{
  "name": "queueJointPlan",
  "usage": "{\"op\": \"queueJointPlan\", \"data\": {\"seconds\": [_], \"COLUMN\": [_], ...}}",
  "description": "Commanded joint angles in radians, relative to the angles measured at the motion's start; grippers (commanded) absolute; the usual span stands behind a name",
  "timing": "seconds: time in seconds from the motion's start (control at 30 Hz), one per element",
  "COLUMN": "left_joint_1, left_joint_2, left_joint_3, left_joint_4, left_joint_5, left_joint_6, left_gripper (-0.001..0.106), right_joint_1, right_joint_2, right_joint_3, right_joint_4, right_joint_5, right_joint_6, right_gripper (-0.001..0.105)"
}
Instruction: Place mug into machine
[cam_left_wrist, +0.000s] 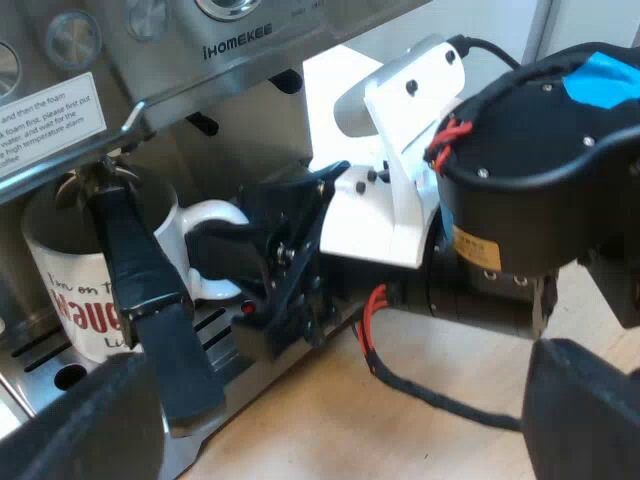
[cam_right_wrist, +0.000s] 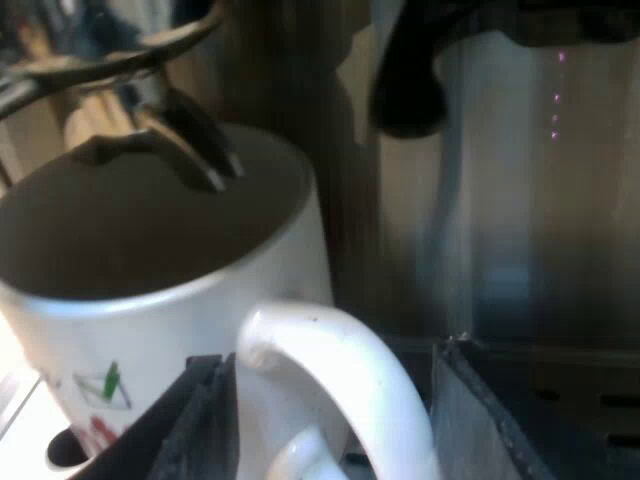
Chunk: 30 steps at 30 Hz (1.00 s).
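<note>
Right wrist view: right end effector (cam_right_wrist: 335, 425) grips mug (cam_right_wrist: 170, 320) handle.

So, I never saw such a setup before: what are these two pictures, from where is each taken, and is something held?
Each picture comes from a camera on one robot arm's wrist. The left wrist view shows the left gripper, open and empty, facing an espresso machine. A mug stands on its drip tray, under the metal holder with its dark handle. The other arm's right gripper is at the mug's handle. The right wrist view looks at that mug from very close. Whether the right gripper grips it, I cannot tell.
</note>
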Motion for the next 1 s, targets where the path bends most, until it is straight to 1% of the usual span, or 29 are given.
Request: {"op": "queueJointPlan", "data": {"seconds": [0.03, 0.1, 0.27, 0.3, 0.43, 0.5, 0.67, 0.8, 0.93, 1.0], "left_joint_1": [-0.005, -0.005, -0.005, -0.005, -0.005, -0.005, -0.005, -0.005, -0.005, -0.005], "left_joint_2": [0.0, 0.0, 0.0, 0.0, 0.0, 0.0, 0.0, 0.0, 0.0, -0.008], "left_joint_3": [0.0, 0.0, 0.0, 0.0, 0.0, 0.0, 0.0, 0.0, 0.0, -0.003], "left_joint_4": [0.002, 0.002, 0.002, 0.002, 0.004, 0.004, 0.004, 0.004, 0.0, -0.012], "left_joint_5": [-0.005, -0.005, -0.005, -0.005, -0.005, -0.005, -0.005, -0.005, -0.005, -0.005], "left_joint_6": [0.004, 0.004, 0.004, 0.004, 0.004, 0.004, 0.004, 0.004, 0.004, 0.004], "left_gripper": [0.079, 0.079, 0.079, 0.079, 0.079, 0.079, 0.079, 0.079, 0.079, 0.079], "right_joint_1": [0.019, 0.036, 0.047, 0.047, 0.054, 0.059, 0.083, 0.108, 0.135, 0.157], "right_joint_2": [-0.015, -0.03, -0.061, -0.086, -0.129, -0.178, -0.275, -0.361, -0.428, -0.471], "right_joint_3": [-0.005, -0.005, -0.005, -0.003, 0.018, 0.051, 0.106, 0.141, 0.147, 0.147], "right_joint_4": [0.02, 0.046, 0.133, 0.199, 0.238, 0.236, 0.236, 0.236, 0.269, 0.305], "right_joint_5": [0.02, 0.067, 0.123, 0.128, 0.106, 0.077, 0.076, 0.076, 0.075, 0.075], "right_joint_6": [-0.002, -0.002, -0.002, -0.002, -0.002, -0.002, -0.025, -0.027, -0.03, -0.069], "right_gripper": [0.046, 0.046, 0.046, 0.046, 0.045, 0.045, 0.045, 0.045, 0.045, 0.045]}}
